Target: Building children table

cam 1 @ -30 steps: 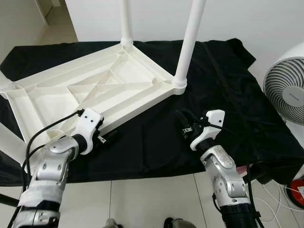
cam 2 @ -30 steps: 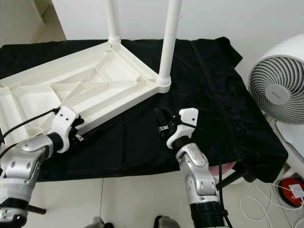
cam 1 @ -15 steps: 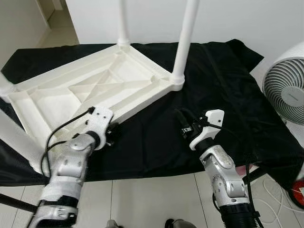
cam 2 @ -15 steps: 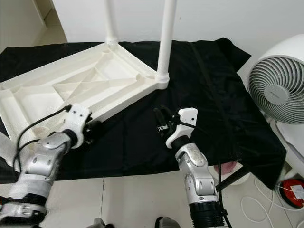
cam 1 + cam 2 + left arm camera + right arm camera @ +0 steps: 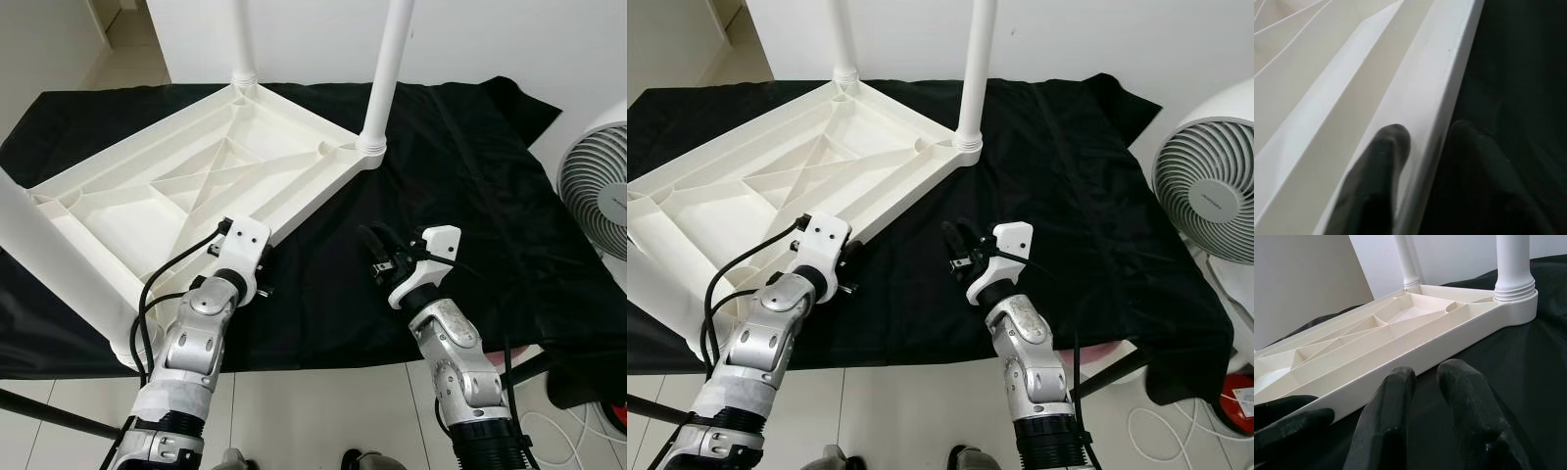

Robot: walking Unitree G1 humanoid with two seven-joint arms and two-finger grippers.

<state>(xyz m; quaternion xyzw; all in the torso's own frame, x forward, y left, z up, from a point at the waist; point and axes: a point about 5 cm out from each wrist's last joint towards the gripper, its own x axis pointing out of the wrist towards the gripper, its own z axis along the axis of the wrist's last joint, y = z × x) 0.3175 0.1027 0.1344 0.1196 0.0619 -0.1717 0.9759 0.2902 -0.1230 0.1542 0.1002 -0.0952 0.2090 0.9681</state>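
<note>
**Left wrist view decides it: the rim runs lengthwise between my left fingers**

Left wrist view first. I see one black finger lying on the inner side of the white table's long edge rail and the other finger on the outer side over the black cloth. The rail runs straight away from the camera, along the fingers, so the left gripper straddles it. I judge the fingers only loosely closed around it; whether they actually pinch the plastic I cannot tell.

Right wrist view next. My right gripper has its two fingers close together with a narrow gap, holding nothing. The same rail lies ahead of it and crosses its line of sight at a slant, ending at the corner socket with an upright leg.

Head views last. The upside-down children's table lies on the cloth-covered desk, long axis running from near left to far right, with legs standing at the far corners and another leg at the near left corner. The left gripper sits at the near long edge; the right gripper hovers over bare cloth, apart from the rail. A fan stands off to the right. By my reading the left arm is the one placed to act on the table.
</note>
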